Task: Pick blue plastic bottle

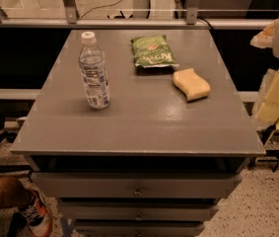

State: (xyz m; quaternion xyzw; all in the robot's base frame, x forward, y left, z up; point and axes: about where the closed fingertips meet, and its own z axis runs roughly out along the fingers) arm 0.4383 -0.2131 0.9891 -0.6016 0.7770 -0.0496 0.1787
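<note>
Slim, white-capped blue plastic bottle (94, 73) stands upright at the left of the grey cabinet top (144, 127), well apart from the green snack bag (153, 52) and yellow sponge (191, 84) — side approach looks free. Cream gripper (277, 95) parked off the right edge — opening: fully open.

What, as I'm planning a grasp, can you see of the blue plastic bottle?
The blue plastic bottle is slim, clear, faintly bluish plastic, with a white screw cap on and a white-and-blue label round its middle. It stands upright on the left part of the grey table, touching nothing else, apart from the green bag and yellow sponge. The gripper, a pale shape at the right edge, is far from it.
</note>
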